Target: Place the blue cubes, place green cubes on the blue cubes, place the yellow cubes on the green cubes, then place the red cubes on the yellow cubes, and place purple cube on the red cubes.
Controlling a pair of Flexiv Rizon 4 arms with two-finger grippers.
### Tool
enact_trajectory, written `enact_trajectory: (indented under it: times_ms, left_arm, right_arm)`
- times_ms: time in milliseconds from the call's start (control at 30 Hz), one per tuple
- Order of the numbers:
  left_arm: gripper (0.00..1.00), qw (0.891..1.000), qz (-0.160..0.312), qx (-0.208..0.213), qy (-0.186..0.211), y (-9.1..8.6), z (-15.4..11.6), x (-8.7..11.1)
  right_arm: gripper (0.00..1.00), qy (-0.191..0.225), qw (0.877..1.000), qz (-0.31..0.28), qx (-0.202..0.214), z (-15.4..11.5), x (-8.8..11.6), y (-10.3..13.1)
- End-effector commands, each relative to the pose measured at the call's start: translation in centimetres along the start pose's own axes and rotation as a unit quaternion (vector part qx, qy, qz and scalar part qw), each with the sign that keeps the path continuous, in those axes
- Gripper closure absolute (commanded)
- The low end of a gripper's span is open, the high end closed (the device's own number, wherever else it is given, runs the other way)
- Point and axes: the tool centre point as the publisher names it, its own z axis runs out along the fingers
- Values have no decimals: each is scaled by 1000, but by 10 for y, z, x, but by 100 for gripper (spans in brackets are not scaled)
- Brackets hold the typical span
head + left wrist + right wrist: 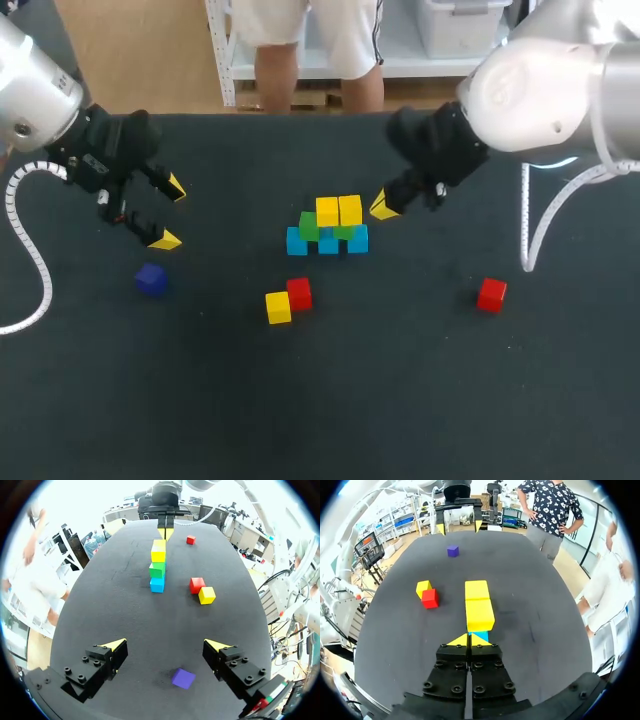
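Near side of stack (328,238), loose yellow cube (278,307) touches red cube (299,293). Seems about equally far from both arms. Left gripper (168,213) empty, fingers spread. Right gripper (383,206) fingers pressed together, just right of stack. Likely next pick.

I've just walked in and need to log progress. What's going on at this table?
Two robot arms are building a layered pile of small coloured cubes on the dark table. In the middle of the table, blue cubes carry green cubes, with two yellow cubes on top. The right gripper is shut and empty beside the pile. The left gripper hangs open near the purple cube. A loose yellow cube, the red cube touching it and a second red cube are not yet stacked.
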Motion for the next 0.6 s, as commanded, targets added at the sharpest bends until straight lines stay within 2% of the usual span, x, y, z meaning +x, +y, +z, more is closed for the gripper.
enact_trajectory:
  times_ms: [33,67,300,500,600]
  left_arm:
    - [0,1000,2,-1,-3,-1,0,2]
    - [0,1000,2,-1,-3,-1,0,2]
    - [0,1000,2,-1,-3,-1,0,2]
    - [0,1000,2,-1,-3,-1,0,2]
    - [0,1000,2,-1,-3,-1,0,2]
  right_arm:
    - [15,-1,1000,-1,12,-15,11,9]
    - [0,0,1000,-3,16,-19,14,10]
    - [0,-4,999,-4,39,-43,37,17]
    - [0,-20,998,-8,58,-61,50,21]
    - [0,-42,997,0,68,-70,58,24]
